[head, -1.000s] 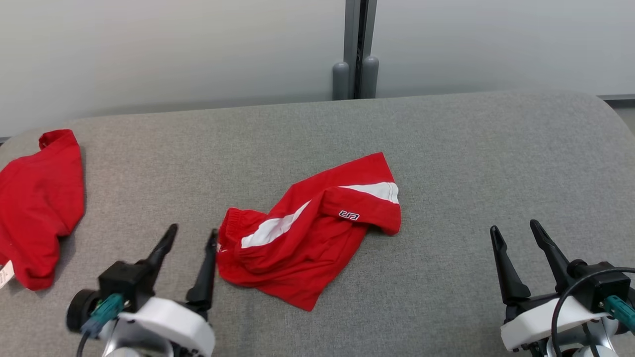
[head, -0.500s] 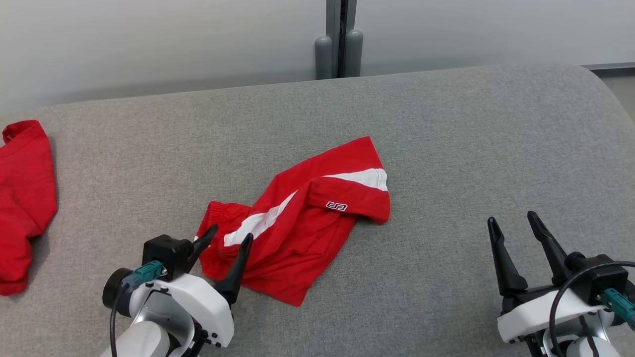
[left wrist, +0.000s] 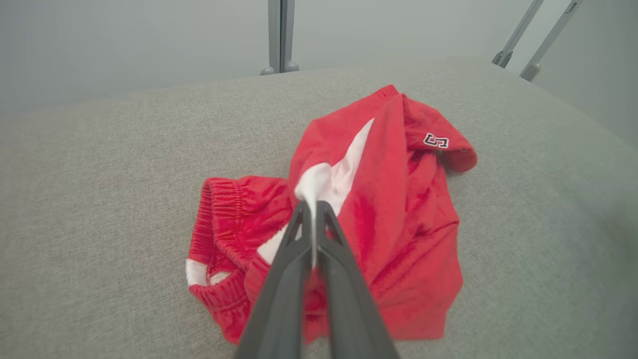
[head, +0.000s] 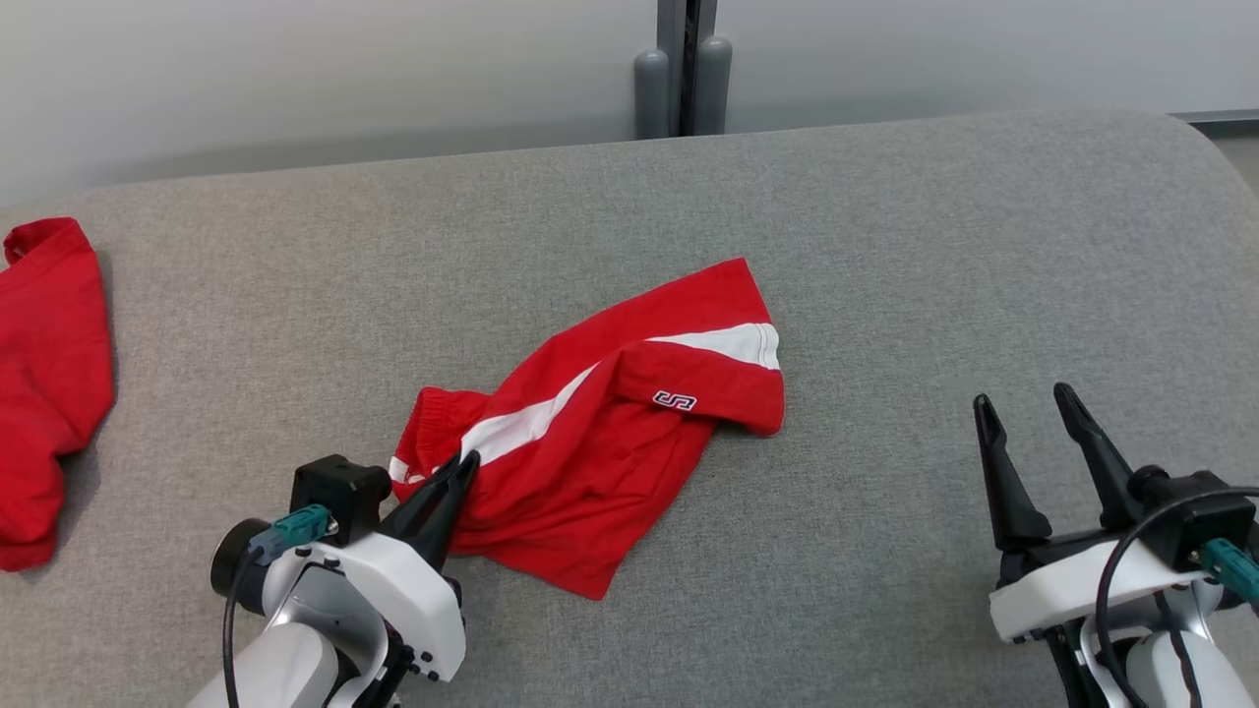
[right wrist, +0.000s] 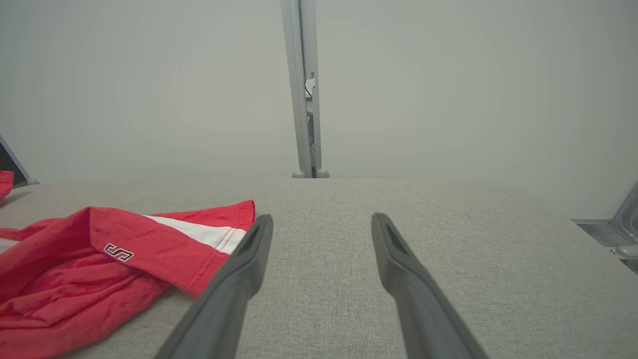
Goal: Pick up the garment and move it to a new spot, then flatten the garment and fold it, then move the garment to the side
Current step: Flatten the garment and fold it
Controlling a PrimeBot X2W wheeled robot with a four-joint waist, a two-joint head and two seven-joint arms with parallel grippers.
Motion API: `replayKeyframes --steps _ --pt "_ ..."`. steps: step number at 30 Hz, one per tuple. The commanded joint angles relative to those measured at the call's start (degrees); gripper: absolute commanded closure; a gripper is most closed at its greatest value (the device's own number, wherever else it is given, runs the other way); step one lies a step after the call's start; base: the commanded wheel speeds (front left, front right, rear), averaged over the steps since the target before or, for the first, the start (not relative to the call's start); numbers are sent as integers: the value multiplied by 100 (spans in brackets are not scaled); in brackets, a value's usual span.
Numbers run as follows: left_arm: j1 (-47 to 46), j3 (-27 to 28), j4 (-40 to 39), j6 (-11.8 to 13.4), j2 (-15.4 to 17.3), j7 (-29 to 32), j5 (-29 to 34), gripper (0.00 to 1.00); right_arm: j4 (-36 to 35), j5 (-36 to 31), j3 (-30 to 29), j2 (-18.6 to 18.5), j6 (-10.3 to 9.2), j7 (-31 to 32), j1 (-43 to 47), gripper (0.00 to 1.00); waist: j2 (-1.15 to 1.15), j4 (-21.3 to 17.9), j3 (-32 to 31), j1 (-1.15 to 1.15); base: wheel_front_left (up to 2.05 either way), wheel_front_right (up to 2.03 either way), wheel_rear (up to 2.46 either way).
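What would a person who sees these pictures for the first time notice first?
The bright red garment with a white stripe lies crumpled in the middle of the grey surface. The left gripper is shut on a white fold of it, while the right gripper stands open at the lower right. Another red cloth lies at the far left.

It looked like a robotics test bay, not a home. A broad work surface [head: 885, 295] covered in plain grey fabric was closed on the far side by bare pale partition panels [head: 295, 79]. A grey metal post [head: 684, 69] joined them, and slanted metal struts [left wrist: 531, 70] stood far right.
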Motion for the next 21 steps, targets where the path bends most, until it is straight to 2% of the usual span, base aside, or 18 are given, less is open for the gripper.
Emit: replayKeyframes --steps 1,12,21 --pt "-134 7 0 4 14 -34 17 100 -5 -18 -15 -61 11 -45 -112 0 0 21 32 0 0 0 0" --pt "-399 -71 -24 -68 -113 -174 145 100 439 69 250 -270 11 -76 -904 0 0 501 476 0 0 0 0" --pt "-704 -240 139 -213 -389 -351 262 100 1461 255 774 -434 9 148 -1706 0 0 930 959 0 0 0 0"
